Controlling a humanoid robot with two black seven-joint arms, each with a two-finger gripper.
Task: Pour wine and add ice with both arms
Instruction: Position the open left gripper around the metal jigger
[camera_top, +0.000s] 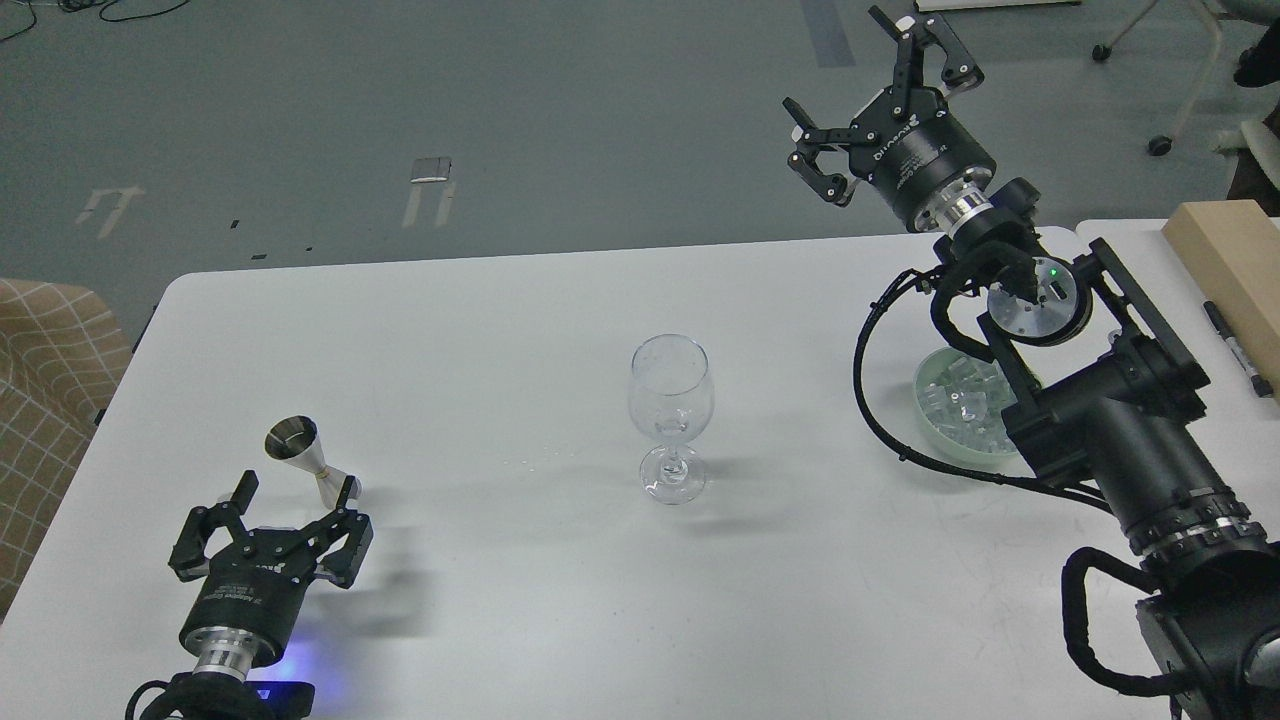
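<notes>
left gripper (292, 490) spread, empty, just near-side of jigger (306, 456) | right gripper (868, 105) spread, empty, raised beyond ice (962, 400) dish | wine glass (671, 415) upright, right of jigger

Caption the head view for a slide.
Open left gripper nears jigger; empty wine glass centre; open right gripper raised beyond ice.

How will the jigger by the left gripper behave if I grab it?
The jigger looks like polished metal, so probably stiff but slippery. Its waist is narrow and it stands on a small base, so a nudge from the left gripper could tip it.
</notes>
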